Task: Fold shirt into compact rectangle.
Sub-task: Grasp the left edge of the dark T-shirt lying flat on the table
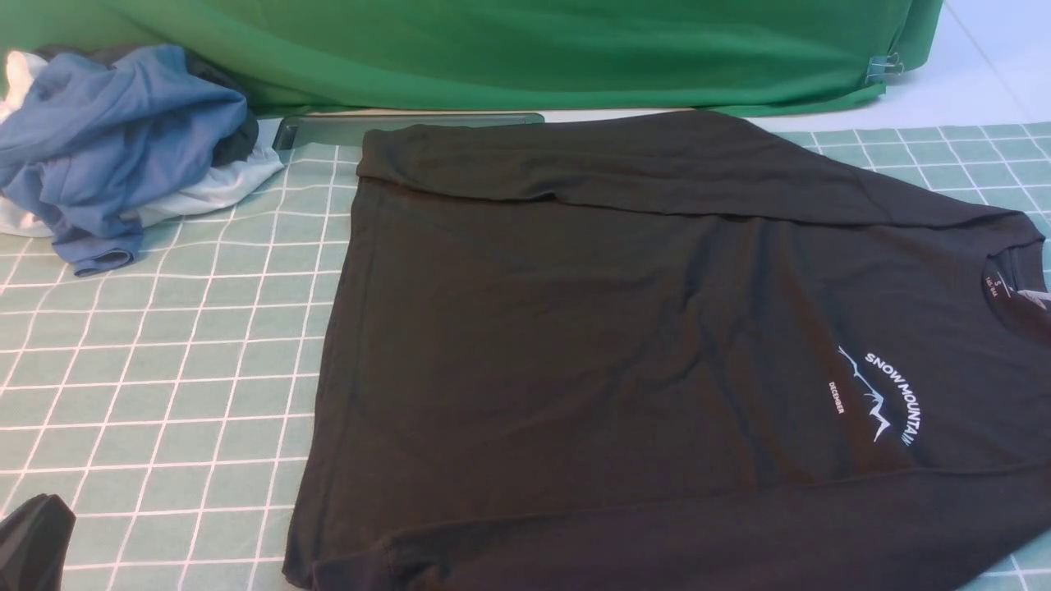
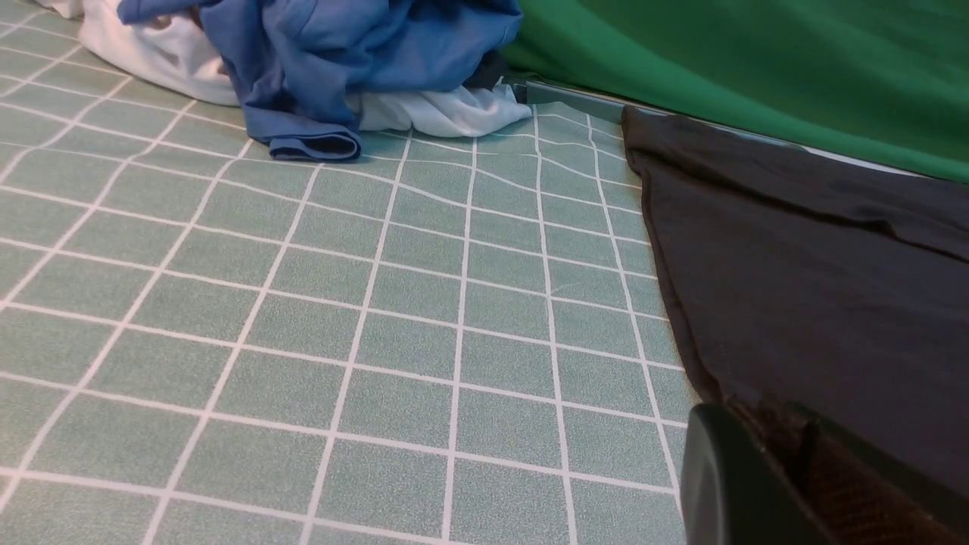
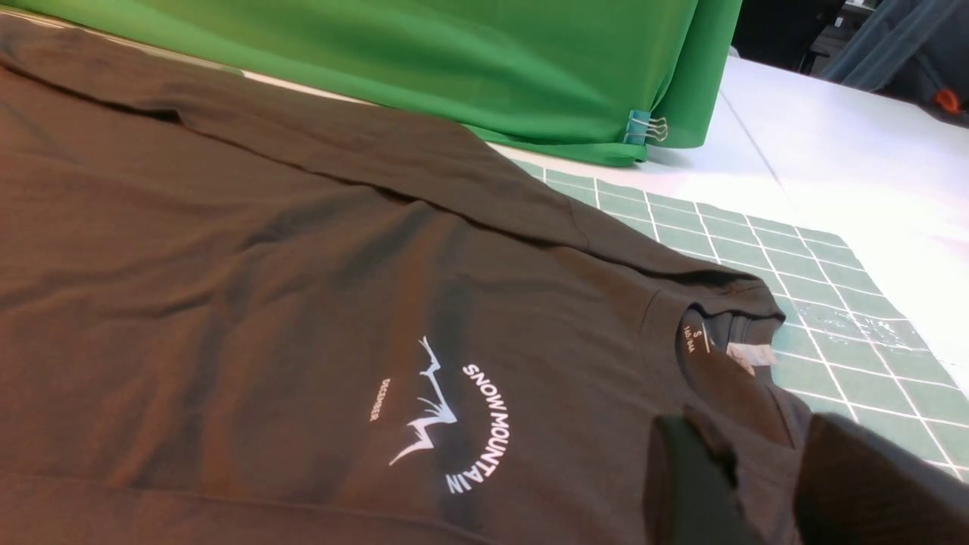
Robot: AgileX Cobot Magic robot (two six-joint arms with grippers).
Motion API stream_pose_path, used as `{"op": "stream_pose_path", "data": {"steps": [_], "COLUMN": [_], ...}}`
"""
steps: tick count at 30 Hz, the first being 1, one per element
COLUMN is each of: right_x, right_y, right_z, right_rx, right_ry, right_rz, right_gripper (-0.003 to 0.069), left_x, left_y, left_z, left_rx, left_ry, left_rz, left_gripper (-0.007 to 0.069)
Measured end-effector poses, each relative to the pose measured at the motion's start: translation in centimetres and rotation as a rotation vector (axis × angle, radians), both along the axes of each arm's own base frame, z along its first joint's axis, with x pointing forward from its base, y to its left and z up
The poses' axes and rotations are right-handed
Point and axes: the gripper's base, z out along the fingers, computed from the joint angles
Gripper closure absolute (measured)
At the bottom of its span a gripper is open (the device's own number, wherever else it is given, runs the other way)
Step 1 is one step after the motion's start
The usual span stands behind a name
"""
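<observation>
**Crosswise fold: collar end toward the hem**

The shirt [image 1: 575, 345] lies flat on the worktop [image 1: 164, 369], filling it from the centre out to 3 o'clock. Its collar [image 3: 727, 356] is at 3 and its hem [image 1: 328, 369] faces 9. Both sleeves are folded in, along 12 and 6, so I judge the crosswise fold is due.

My right claw [image 3: 764, 484] hovers well above the worktop. Its jaws are partly apart with nothing between them. My left claw [image 1: 33, 538] is closed on nothing at 7 o'clock, well apart from the shirt.

I want sleeve and body together in the right pinch. Then I lift low and carry straight toward 9, keeping the edge parallel with the hem. This soft fabric may drag and skew, so the left claw could press the fold line down.
</observation>
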Motion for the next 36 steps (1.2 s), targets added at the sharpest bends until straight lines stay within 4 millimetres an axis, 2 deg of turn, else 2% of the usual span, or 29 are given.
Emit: {"op": "stream_pose_path", "data": {"steps": [33, 35, 36], "right_x": [0.00, 0.00, 0.00], "right_y": [0.00, 0.00, 0.00], "right_z": [0.00, 0.00, 0.01], "right_rx": [-0.009, -0.016, -0.019], "right_ry": [0.000, -0.001, -0.001], "right_rz": [0.001, 0.002, 0.003], "right_gripper": [0.0419, 0.0419, 0.0419], "left_x": [0.02, 0.05, 0.08], "left_y": [0.03, -0.02, -0.16], "left_z": [0.11, 0.34, 0.55], "left_rx": [0.018, -0.012, -0.116], "left_ry": [-0.012, -0.037, -0.062], "left_rz": [0.001, -0.001, -0.002], "left_gripper": [0.0606, 0.0606, 0.0606]}}
